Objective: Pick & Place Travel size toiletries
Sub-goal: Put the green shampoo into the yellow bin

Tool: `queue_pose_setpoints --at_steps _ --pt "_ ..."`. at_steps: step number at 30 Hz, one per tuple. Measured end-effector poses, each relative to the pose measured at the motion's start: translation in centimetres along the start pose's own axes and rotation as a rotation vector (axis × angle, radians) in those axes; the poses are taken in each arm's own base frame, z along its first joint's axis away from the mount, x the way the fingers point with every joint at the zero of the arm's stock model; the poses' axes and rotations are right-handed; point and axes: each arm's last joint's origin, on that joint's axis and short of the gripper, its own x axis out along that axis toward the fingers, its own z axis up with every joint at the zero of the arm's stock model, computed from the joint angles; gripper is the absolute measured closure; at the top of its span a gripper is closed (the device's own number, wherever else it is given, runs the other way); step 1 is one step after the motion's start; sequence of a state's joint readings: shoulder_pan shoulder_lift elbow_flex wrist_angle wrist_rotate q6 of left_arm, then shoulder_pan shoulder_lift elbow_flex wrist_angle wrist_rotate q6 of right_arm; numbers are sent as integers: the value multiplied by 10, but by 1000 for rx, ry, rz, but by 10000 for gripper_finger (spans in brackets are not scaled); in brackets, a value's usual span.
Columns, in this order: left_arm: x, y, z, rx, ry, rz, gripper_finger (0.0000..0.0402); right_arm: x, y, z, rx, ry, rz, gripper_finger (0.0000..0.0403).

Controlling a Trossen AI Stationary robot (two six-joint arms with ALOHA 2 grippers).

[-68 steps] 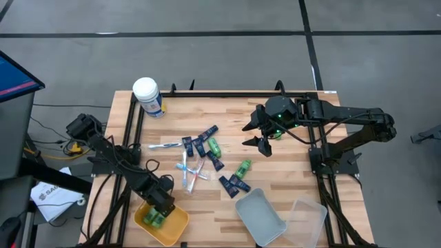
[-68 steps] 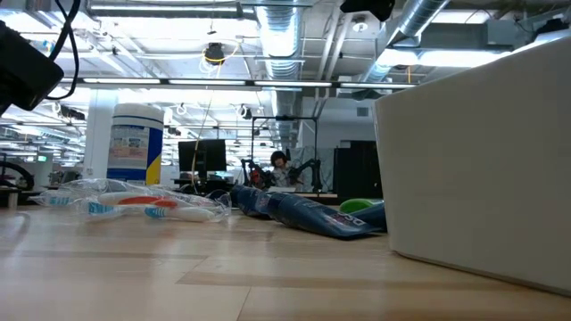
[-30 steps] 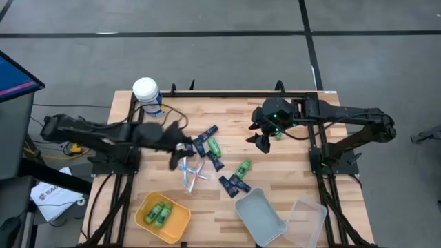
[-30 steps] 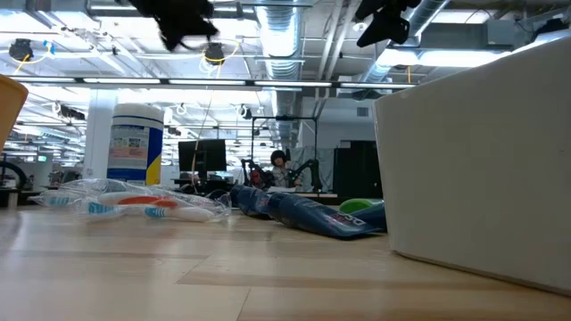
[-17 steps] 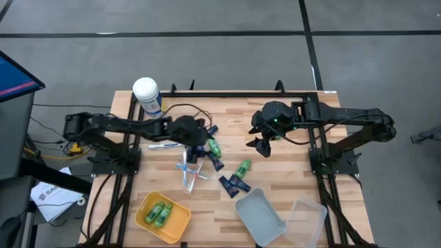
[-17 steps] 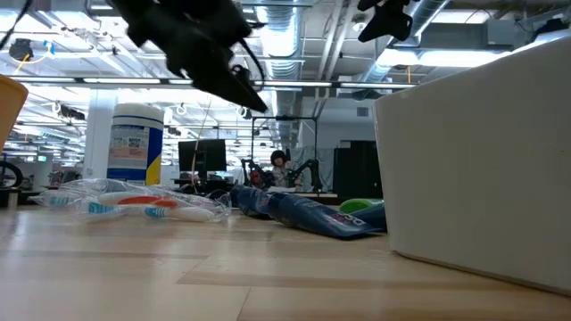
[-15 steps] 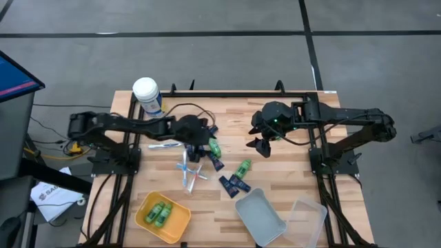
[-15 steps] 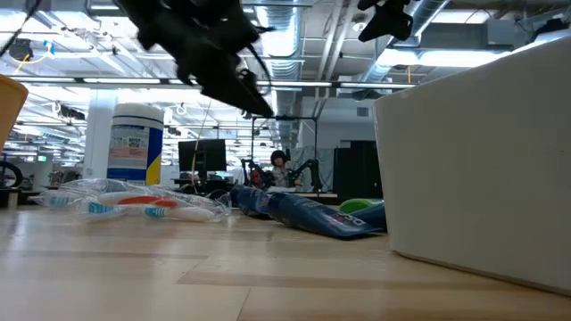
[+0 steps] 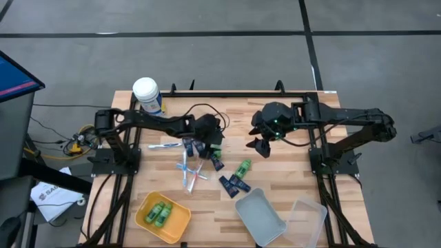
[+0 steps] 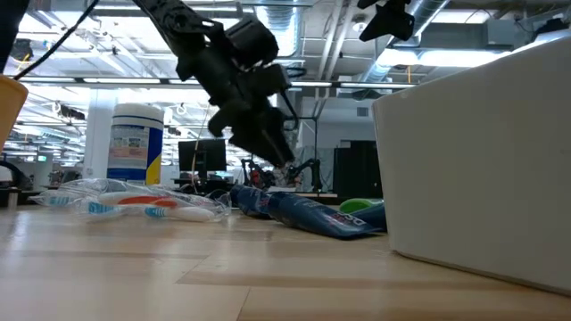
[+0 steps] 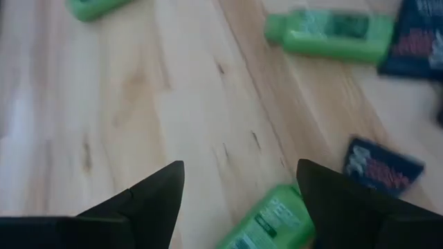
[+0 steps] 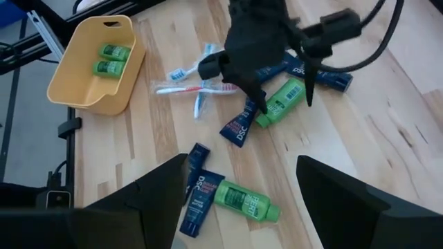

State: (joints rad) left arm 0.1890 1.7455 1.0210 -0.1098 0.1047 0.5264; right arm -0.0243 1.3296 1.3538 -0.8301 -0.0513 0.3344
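The travel size toiletries lie in a loose heap mid-table: green bottles, navy tubes (image 9: 234,183) and toothbrushes (image 9: 189,172). My left gripper (image 9: 215,142) stands open, slanting down over one green bottle (image 12: 280,101). That bottle lies flat on the wood, between the two fingers in the left wrist view (image 11: 266,223). The low view shows the left gripper (image 10: 278,153) a little above the heap. A second green bottle (image 9: 242,167) lies farther right. My right gripper (image 9: 260,143) hangs open, high above the table's right half.
A yellow bin (image 9: 180,222) with two green bottles stands at the near left. A grey tray (image 9: 260,217) and a clear lid (image 9: 308,217) lie at the near right. A white-lidded canister (image 9: 147,95) stands at the far left corner.
My left gripper has swung from the table's left side toward its middle and come over the heap, rolling as it went. It now stands over the green bottle. The toiletries have not moved.
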Motion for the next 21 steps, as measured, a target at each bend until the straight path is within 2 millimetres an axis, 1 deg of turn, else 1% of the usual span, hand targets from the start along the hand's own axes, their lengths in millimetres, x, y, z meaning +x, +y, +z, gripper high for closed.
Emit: queue_pose_setpoints --at_steps 3,5,7,10,14,17,21 --pt "3 -9 0 94 13 -44 132 0 2 -1 -7 2 6 143" --pt "3 -13 4 149 -3 -50 132 0 4 -1 -3 4 9 143" --pt "4 -16 5 175 -6 -59 132 0 5 -2 -6 5 12 143" --pt "7 -17 5 177 -3 -66 132 0 5 -2 -2 5 12 143" --pt "22 -22 -6 173 57 -96 132 0 5 -2 5 4 12 143" --pt "29 -24 -8 177 78 -79 133 0 6 -2 7 6 16 143" --pt "31 -27 -8 187 106 -58 133 0 10 -4 -2 10 24 143"
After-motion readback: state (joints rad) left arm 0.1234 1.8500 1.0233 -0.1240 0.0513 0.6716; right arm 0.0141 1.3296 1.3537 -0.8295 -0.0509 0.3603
